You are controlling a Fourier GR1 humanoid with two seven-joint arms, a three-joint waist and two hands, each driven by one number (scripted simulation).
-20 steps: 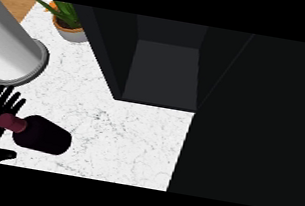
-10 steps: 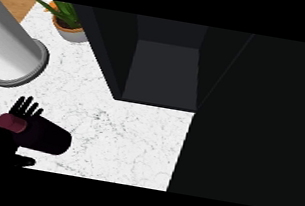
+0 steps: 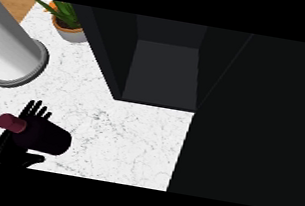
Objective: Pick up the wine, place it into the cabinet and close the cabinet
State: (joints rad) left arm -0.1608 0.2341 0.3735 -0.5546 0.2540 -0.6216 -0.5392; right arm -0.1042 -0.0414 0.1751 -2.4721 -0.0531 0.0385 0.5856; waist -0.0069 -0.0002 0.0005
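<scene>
Left hand [image 3: 14, 153] is at the wine [image 3: 40, 133], fingers still open behind it, over the counter [image 3: 127, 136], well left of the open cabinet [image 3: 165, 71].

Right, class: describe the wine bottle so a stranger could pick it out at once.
Start at the white marble counter in front of the open dark cabinet. Near its lower left corner, the left hand is at the wine bottle. It is the only dark bottle with a maroon cap; the potted plant stands far away.
</scene>
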